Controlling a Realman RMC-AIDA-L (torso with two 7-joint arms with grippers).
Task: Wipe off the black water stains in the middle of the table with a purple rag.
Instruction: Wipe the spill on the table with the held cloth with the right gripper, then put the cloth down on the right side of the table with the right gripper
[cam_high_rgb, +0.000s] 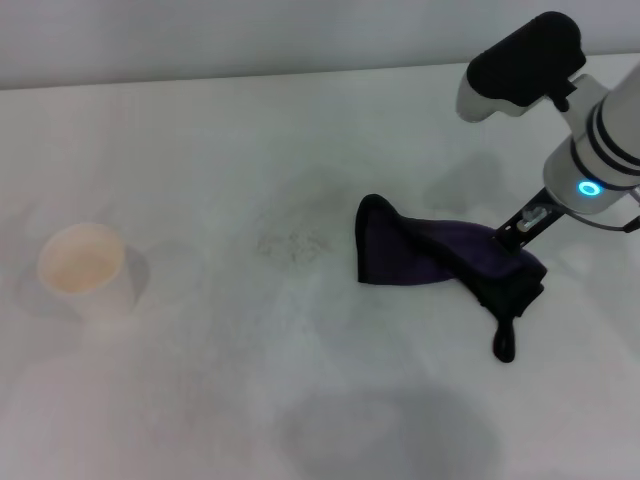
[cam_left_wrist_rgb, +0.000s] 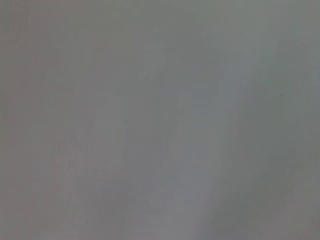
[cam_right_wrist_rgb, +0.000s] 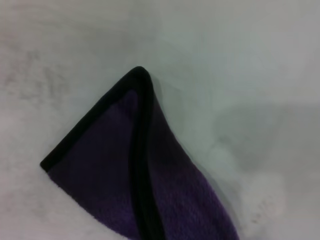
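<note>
white right arm (cam_high_rgb: 610, 130), ribbed wrist, glowing cyan ring light, black-capped housing, slim black claw (cam_high_rgb: 520, 232)

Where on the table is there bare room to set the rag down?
Bare table lies between the paper cup and the purple rag, also along the far edge. The crowded part is the right side, where the right gripper meets the rag.

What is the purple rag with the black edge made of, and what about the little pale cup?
The purple rag with black edging looks like soft, fuzzy cloth, perhaps fleece or microfibre: it droops in folds, and its nap shows in the right wrist view. The small pale cup looks like thin matte paper, though plastic can't be ruled out. The right gripper is at the rag.
</note>
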